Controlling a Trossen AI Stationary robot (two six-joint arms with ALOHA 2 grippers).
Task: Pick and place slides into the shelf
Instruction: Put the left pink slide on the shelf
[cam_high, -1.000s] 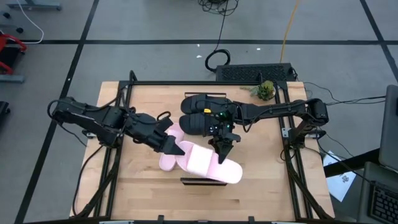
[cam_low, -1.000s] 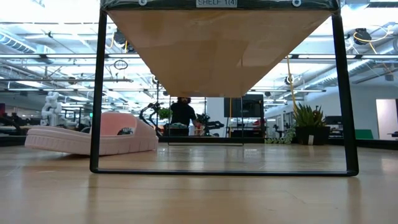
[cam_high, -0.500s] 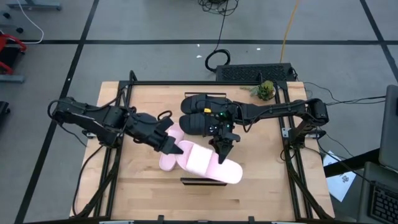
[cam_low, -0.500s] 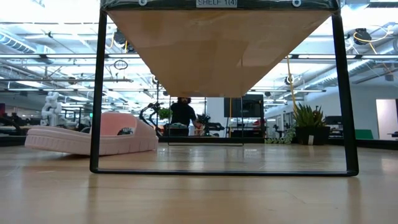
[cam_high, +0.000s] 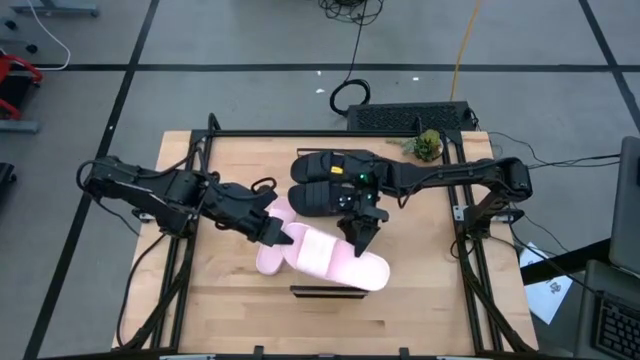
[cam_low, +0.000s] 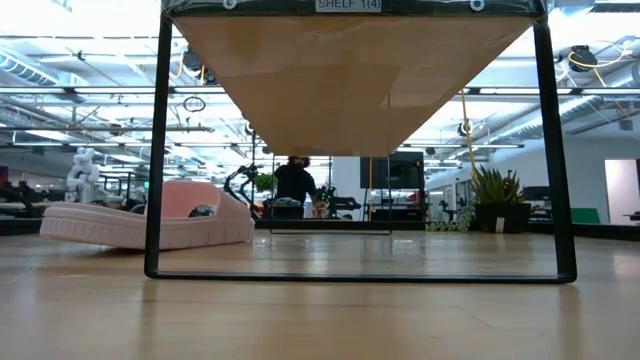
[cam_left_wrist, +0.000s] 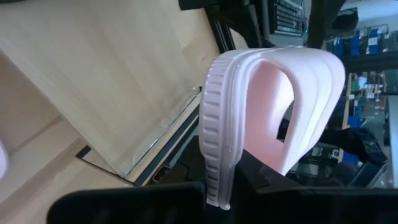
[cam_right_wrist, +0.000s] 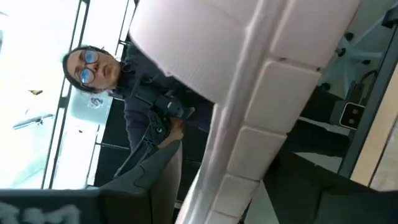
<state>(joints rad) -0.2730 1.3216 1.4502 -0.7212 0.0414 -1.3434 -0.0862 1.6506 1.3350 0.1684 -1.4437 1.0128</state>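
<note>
From above, the left arm reaches from the frame's left edge toward the centre, its left claw (cam_high: 278, 235) clenched on the strap end of a pink slide (cam_high: 322, 255) lying diagonally across the middle of the counter (cam_high: 230, 300). The right arm comes in from the right, elbow bent, and the right claw (cam_high: 360, 232) stands just above the same slide with its fingers spread, released. A second pink slide (cam_high: 268, 258) lies partly under the first, and two black slides (cam_high: 325, 180) sit side by side above them; bare wood stays open along the counter's lower and left parts. The shelf's near edge shows as a narrow dark strip just below the pink pair. At counter level, the shelf panel (cam_low: 350, 70) fills the top, labelled "SHELF 1(4)", with a pink slide (cam_low: 150, 220) at left behind its frame. The left wrist camera shows the ribbed pink sole edge pinched upright. The right wrist camera shows a pink sole (cam_right_wrist: 249, 93) close by and a person (cam_right_wrist: 137, 106) beyond.
</note>
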